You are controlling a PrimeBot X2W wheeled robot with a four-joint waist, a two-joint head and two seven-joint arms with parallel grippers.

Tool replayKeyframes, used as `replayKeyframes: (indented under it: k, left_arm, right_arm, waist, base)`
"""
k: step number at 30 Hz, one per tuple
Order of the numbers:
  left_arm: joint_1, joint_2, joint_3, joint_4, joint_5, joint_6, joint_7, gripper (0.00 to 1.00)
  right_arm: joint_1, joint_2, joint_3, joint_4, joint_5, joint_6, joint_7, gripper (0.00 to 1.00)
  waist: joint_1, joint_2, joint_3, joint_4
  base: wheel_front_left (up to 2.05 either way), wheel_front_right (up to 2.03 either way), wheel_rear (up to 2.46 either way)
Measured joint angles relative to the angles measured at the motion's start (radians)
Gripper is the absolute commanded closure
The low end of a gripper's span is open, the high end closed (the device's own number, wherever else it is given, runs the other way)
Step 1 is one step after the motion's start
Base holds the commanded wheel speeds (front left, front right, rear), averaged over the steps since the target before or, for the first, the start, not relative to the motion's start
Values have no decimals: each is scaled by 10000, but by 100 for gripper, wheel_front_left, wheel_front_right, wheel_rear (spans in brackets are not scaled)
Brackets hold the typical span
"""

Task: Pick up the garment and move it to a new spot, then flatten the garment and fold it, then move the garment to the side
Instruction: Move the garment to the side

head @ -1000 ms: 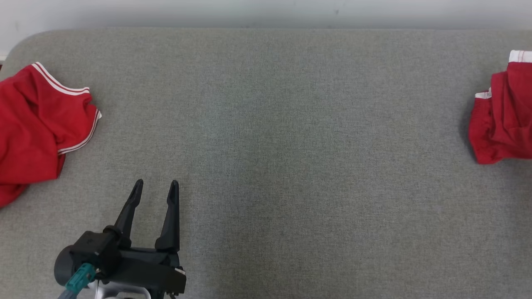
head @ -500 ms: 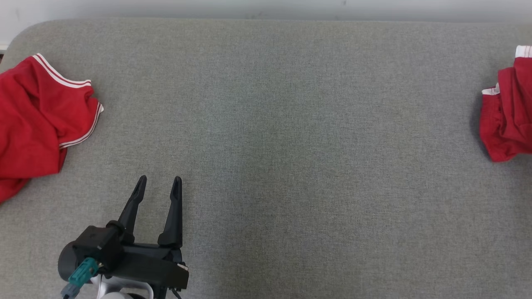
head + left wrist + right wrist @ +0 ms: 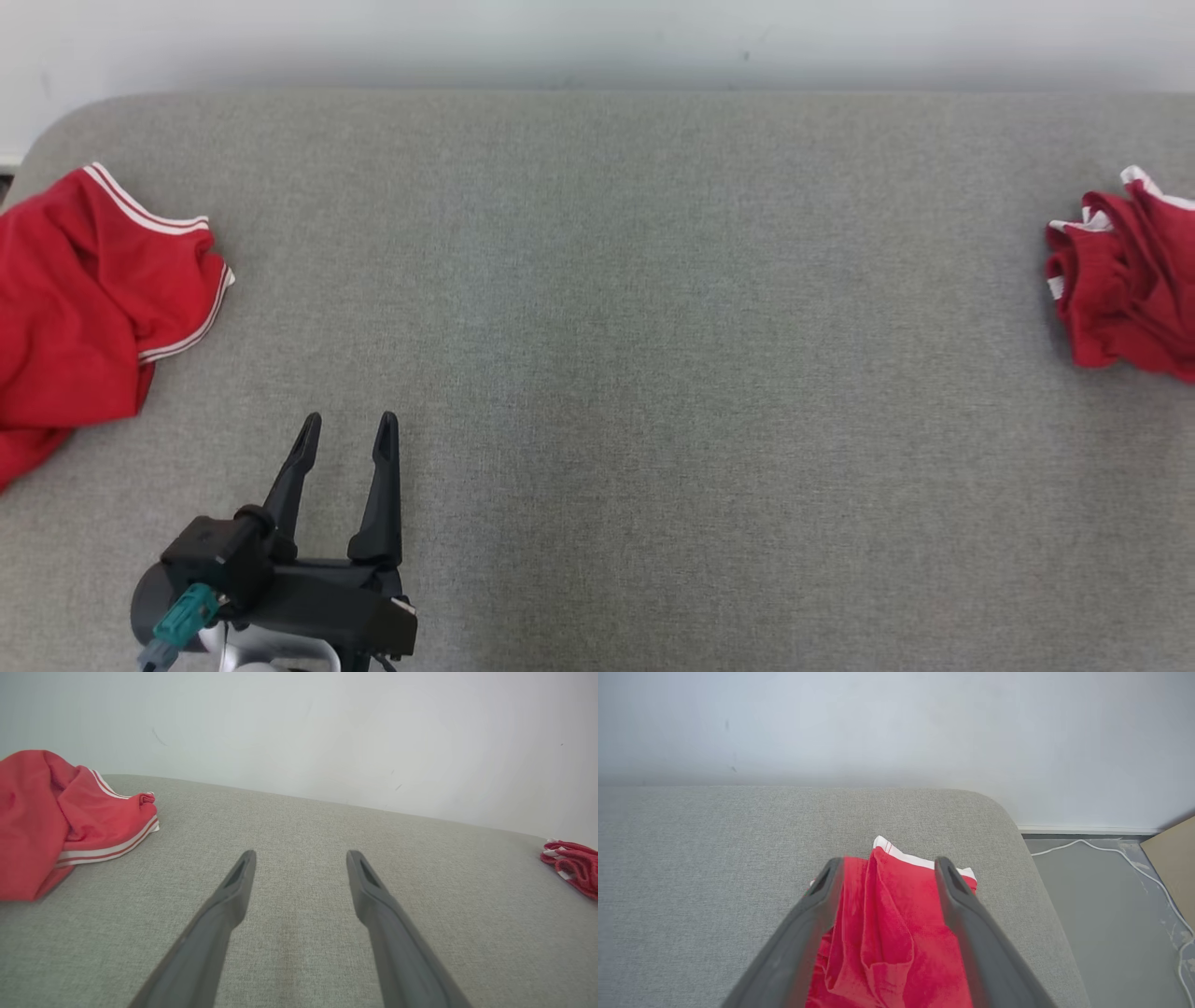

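Note:
One red garment with white striped trim (image 3: 75, 299) lies crumpled at the left edge of the grey padded surface (image 3: 653, 327); the left wrist view has it (image 3: 46, 821) at its left. A second red garment (image 3: 1120, 289) lies bunched at the right edge, small and far off (image 3: 572, 863) for the left wrist camera. My left gripper (image 3: 349, 422) hovers open and empty over the front left of the surface, fingers spread (image 3: 301, 856). My right gripper (image 3: 888, 863) is open just above the right garment (image 3: 887, 933), whose red folds show between its spread fingers.
A pale wall runs behind the surface. In the right wrist view the surface's rounded right corner drops to a grey floor (image 3: 1111, 914) with a white cable (image 3: 1134, 863) and a brown board (image 3: 1174, 858).
The right garment has sunk from a taller hanging shape into a lower crumpled heap. The head view has shifted a little. My left gripper has stayed in place, open.

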Motion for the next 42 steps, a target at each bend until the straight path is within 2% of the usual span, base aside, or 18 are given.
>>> replayKeyframes:
  k: [12, 18, 26, 28, 34, 42]
  left_arm:
    - [549, 8, 242, 295, -201, 19, -125, 0]
    - [806, 35, 316, 339, -219, 92, -205, 0]
    - [1224, 33, 336, 313, -219, 176, -222, 0]
    - [1434, 38, 387, 255, -221, 182, -224, 0]
    - [1585, 81, 523, 148, -221, 265, -224, 0]
    - [1779, 81, 656, 88, -221, 284, -251, 0]
  right_arm:
    - [1684, 1342, -430, -1210, 917, 451, -2313, 0]
    - [2879, 1912, -591, -2362, 1283, 495, -3682, 0]
    - [4583, 2299, -174, -3668, 920, 497, -4874, 0]
    - [5147, 2370, -199, -4140, 859, 430, -5043, 0]
    - [6110, 2495, -418, -5177, 708, -102, -5191, 0]
    - [7166, 2531, -838, -6073, 562, -644, -5233, 0]
  waist:
    - [-1, 0, -943, -302]
    - [-1, 0, -1488, -582]
    - [-2, -1, -2060, -858]
    - [-2, -1, -2236, -936]
    - [-1, -1, -2487, -1085]
    - [-1, -1, -2670, -1164]
  base:
    - [0, 0, 0]
    - [0, 0, 0]
    - [0, 0, 0]
    - [0, 0, 0]
    - [0, 0, 0]
    - [0, 0, 0]
